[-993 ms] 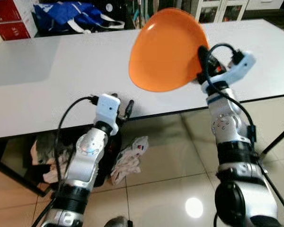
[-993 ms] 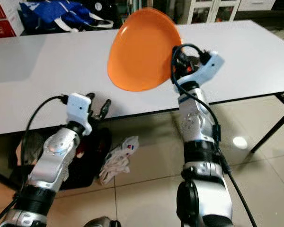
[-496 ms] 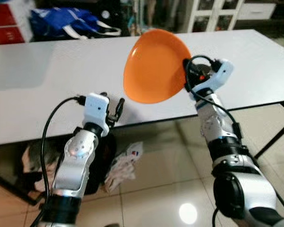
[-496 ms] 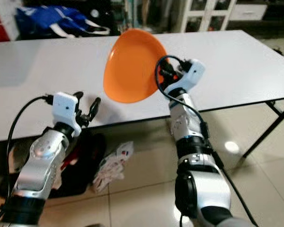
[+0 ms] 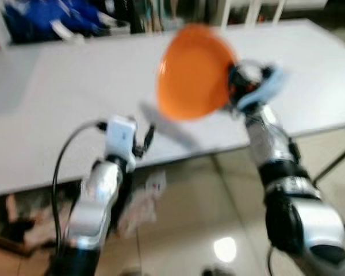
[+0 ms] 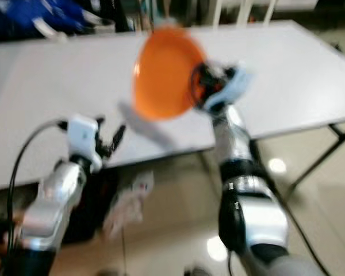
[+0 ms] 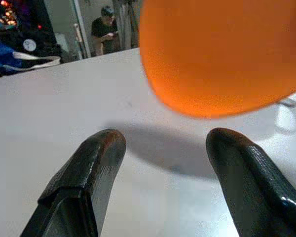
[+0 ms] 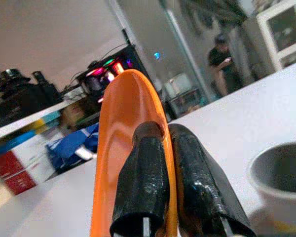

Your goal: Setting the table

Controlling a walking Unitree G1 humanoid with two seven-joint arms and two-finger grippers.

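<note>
Compared with half a second before, the head views had gone blurred and the whole scene had shifted, so the camera had moved; the orange plate (image 5: 194,72) sat in much the same place relative to the right hand (image 8: 160,163), held on edge above the white bench (image 5: 57,115) and casting a dark shadow on the bench top just under it. The right hand pinched the plate's rim, one black finger (image 8: 143,182) on the plate's inner face and the other pressed against its back, the two nearly together with only the thin rim between them. The left hand (image 7: 160,173) hovered over the near edge of the bench with its fingers (image 7: 89,173) spread wide and nothing between them; the plate hung above and ahead of it, not touching it. Beyond the plate, at the far side of the bench, lay a blue bag (image 5: 52,17), and a person (image 8: 222,64) stood in the background by a white cabinet (image 8: 286,29). A white cup (image 8: 281,173) stood on the bench just beside the right hand. Under the bench, near the left arm, some crumpled cloth (image 5: 141,198) lay on the tiled floor (image 5: 207,218).
</note>
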